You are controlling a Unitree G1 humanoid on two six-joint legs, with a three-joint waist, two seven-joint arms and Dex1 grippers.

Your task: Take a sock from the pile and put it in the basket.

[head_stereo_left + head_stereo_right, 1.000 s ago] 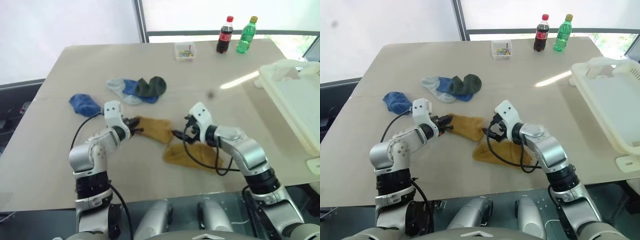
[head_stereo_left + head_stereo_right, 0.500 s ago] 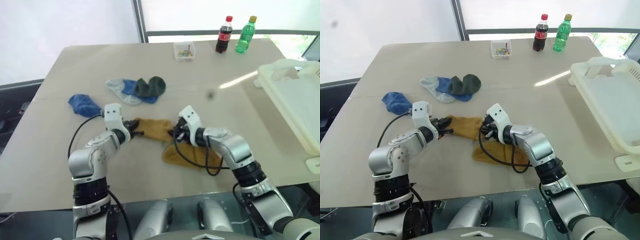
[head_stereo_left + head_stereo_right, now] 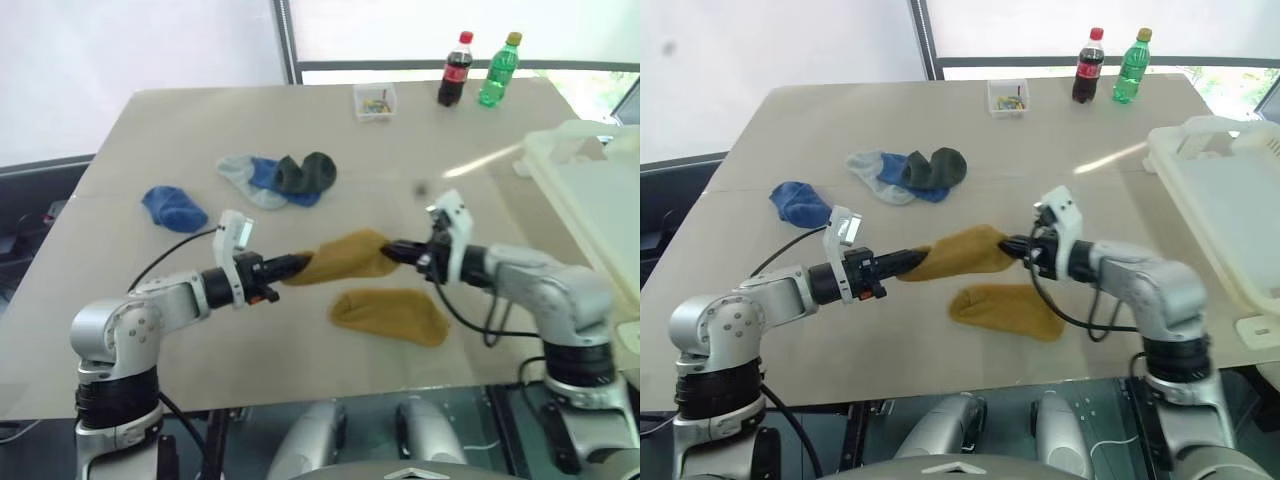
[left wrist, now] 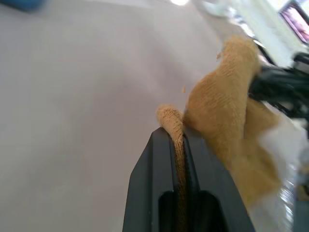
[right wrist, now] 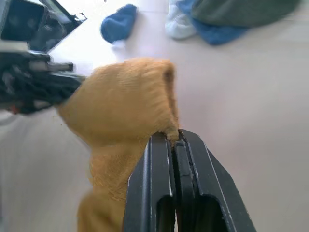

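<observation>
Overhead, mustard sock [image 3: 345, 256] between both claws, second sock [image 3: 390, 314] beneath

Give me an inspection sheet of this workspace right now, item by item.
Surface: beige table.
Job's things: one yellow sock lifted off the table; second yellow sock lying below it; blue sock alone; grey, blue and green socks bunched; basket at the right edge.
Clutter: clear box, two bottles.
Grippers: left pincer and right pincer each shut on an end of the lifted sock.
Cables: black, on both forearms.
Surroundings: window behind.
</observation>
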